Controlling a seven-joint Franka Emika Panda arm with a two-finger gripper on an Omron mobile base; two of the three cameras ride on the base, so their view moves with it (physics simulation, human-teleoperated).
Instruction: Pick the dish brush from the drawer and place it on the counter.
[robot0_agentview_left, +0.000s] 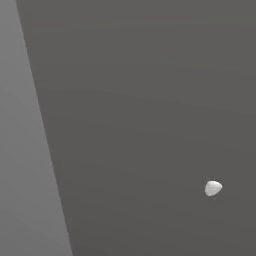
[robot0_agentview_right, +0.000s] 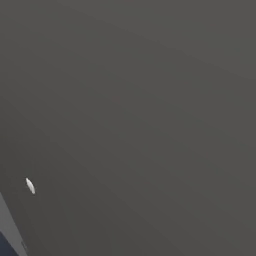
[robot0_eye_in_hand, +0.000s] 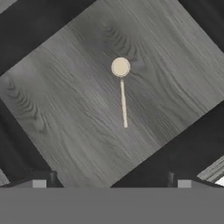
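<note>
Left base view: a plain dark grey panel with a lighter strip along its left side, and a small pale piece low on the right.

Right base view: the same dark panel, the pale piece showing as a thin sliver low on the left.

Hand view: the dish brush, pale cream with a round head and thin straight handle, lies flat on the grey wood-grain drawer floor. The fingers are spread wide apart, holding nothing; the brush sits well beyond them, centred between the tips, handle pointing back toward them.
</note>
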